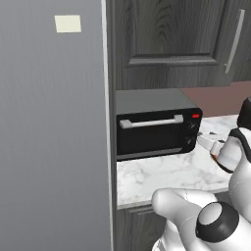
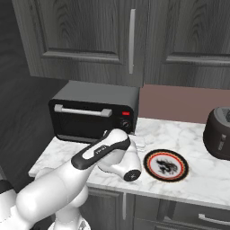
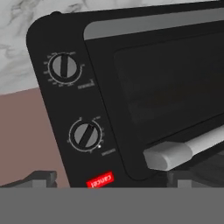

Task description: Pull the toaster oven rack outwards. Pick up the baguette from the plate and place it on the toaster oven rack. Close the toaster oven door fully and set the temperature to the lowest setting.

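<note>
The marble bench [image 2: 197, 177] carries all things. The toaster oven [image 2: 94, 111] stands right in front of the claw [image 3: 111, 177], with its door [image 1: 149, 135] closed. The plate [image 2: 165, 165] lies beside the claw, apart. The 2 knobs [image 3: 85, 134] face the claw, whose fingers stand wide apart, grasping nothing.

Black toaster oven [image 2: 92, 112], grey top; orange-red-rimmed plate [image 2: 165, 165].

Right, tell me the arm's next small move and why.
Probably shift the open gripper toward the knob nearest the red light and centre the jaws on it. The toaster oven door is shut and the plate is bare, so only the temperature seems left. The knob labels are too blurred to read.
</note>
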